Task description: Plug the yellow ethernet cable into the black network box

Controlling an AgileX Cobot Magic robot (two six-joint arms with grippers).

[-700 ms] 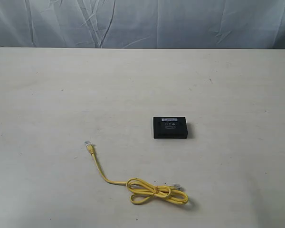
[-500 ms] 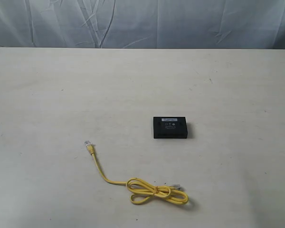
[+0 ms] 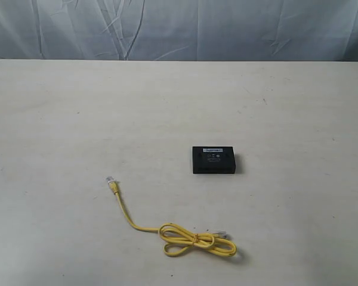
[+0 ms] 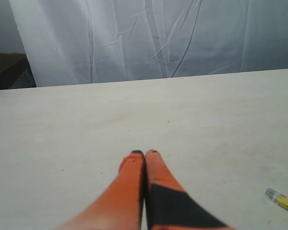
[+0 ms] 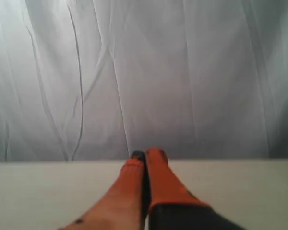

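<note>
The yellow ethernet cable [image 3: 185,235] lies on the table near the front, its far half coiled in a loose bundle and one clear plug [image 3: 110,180] stretched out to the left. That plug end [image 4: 281,199] also shows in the left wrist view, well off to one side of my left gripper [image 4: 144,153], which is shut with nothing in it. The black network box [image 3: 214,159] rests flat right of centre, label strip up. My right gripper [image 5: 145,154] is shut and empty too, pointing at the back curtain. Neither arm appears in the exterior view.
A pale table [image 3: 77,119] carries only the cable and the box. A creased white curtain [image 3: 179,30] hangs behind its far edge. A dark object [image 4: 5,69] sits past the table's corner in the left wrist view.
</note>
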